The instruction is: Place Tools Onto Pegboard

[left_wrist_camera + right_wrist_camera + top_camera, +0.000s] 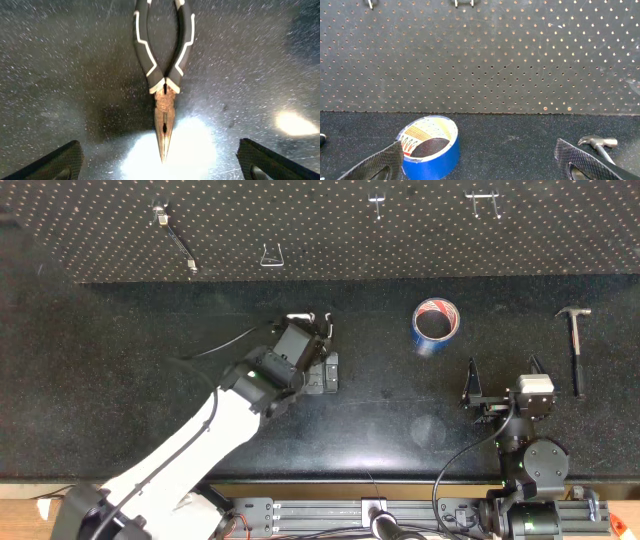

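Observation:
Long-nose pliers [165, 95] with black, white-striped handles lie on the dark table, their nose pointing toward my left gripper [165, 172]. That gripper is open and hangs above them, a finger on either side and nothing between. From above, the left gripper [308, 332] covers most of the pliers [303, 317], whose handle ends stick out toward the pegboard [400, 230]. My right gripper [503, 375] is open and empty near the table's front right. It faces a blue tape roll [430, 145] and a hammer [599, 144].
The tape roll [436, 325] stands right of centre and the hammer [575, 345] lies at the far right. On the pegboard a slim tool [175, 240] hangs at the left, and there are a wire triangle hook [271, 255] and two bare hooks [377, 200] [483, 198].

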`<state>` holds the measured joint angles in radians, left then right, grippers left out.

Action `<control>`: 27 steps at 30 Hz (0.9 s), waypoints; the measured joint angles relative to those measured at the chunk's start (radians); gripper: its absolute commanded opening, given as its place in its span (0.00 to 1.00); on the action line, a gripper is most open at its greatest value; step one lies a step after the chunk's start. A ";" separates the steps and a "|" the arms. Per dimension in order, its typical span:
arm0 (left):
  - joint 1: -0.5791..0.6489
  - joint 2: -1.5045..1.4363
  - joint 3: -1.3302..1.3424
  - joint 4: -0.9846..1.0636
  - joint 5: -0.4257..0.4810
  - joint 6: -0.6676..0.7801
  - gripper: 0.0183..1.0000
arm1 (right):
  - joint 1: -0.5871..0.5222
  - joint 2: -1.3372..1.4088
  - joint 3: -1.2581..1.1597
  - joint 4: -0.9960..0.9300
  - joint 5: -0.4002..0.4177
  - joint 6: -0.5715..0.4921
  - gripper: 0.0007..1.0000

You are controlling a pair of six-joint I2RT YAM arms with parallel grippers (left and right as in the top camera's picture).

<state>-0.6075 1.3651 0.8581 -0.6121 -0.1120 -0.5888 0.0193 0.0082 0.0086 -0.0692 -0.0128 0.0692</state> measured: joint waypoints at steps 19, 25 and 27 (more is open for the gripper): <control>0.086 0.360 0.296 -0.047 0.026 0.082 1.00 | 0.000 0.000 0.000 0.000 0.000 0.000 0.98; 0.086 0.400 0.296 -0.023 0.026 0.011 1.00 | 0.000 0.000 0.000 0.000 0.000 0.000 0.98; 0.086 0.415 0.296 -0.021 0.023 0.011 1.00 | 0.000 0.000 0.000 0.000 0.000 0.000 0.98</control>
<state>-0.5213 1.7802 1.1545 -0.6331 -0.0891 -0.5781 0.0193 0.0082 0.0086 -0.0692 -0.0128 0.0689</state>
